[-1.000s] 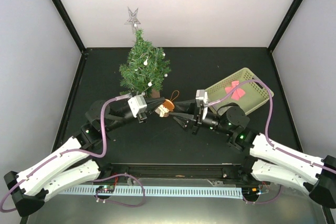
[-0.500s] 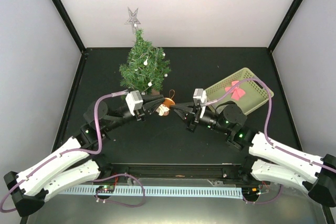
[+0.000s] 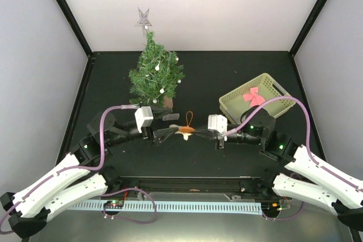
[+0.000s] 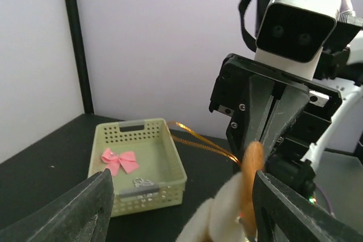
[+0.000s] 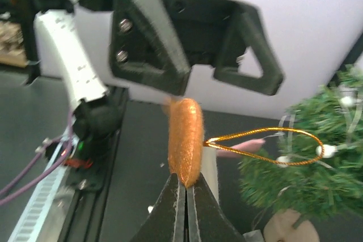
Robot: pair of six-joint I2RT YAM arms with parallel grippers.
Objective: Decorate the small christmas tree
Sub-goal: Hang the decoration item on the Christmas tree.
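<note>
From above, the small christmas tree (image 3: 154, 75) stands just left of centre on the black table (image 3: 227, 72), with a silver star (image 3: 142, 20) on top. Nearer, the left gripper (image 3: 169, 133) and right gripper (image 3: 197, 134) face each other across an orange ornament (image 3: 185, 132). A green basket (image 3: 232, 105) holding a pink bow (image 3: 252, 97) sits to the right.

In the left wrist view, the left gripper (image 4: 182, 174) is spread wide, and the ornament (image 4: 247, 188) lies between its fingers with a gap only on the left.

In the right wrist view, the right gripper (image 5: 185, 188) pinches the ornament (image 5: 185, 140). Its gold loop (image 5: 266, 145) reaches right toward the tree (image 5: 306, 168).
</note>
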